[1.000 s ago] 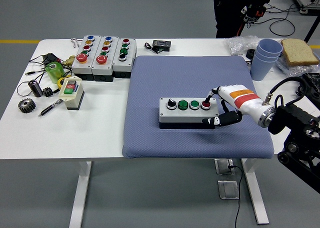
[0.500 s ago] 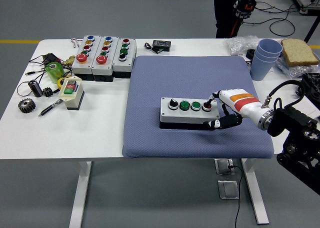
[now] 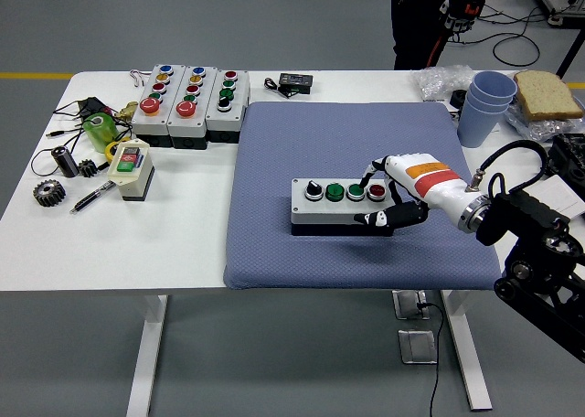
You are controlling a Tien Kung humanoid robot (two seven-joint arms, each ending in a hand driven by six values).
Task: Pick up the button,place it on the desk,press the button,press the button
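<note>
Since half a second ago, my right robot hand (image 3: 384,197) has slid leftward over the right end of the button box (image 3: 343,204), which has itself shifted slightly left on the blue mat (image 3: 274,143).

Detail: the button box lies flat on the mat near the middle of the white surface (image 3: 183,243), long axis running left to right, button face up. From left to right I see a black knob (image 3: 313,189), two green buttons (image 3: 335,192) and a red button (image 3: 376,191). My robot hand's fingers are partly curled around the box's right end, one black fingertip (image 3: 366,181) just above the buttons and another at the front edge; I cannot tell whether it presses. Other button boxes (image 3: 187,101) stand well apart at far left.
</note>
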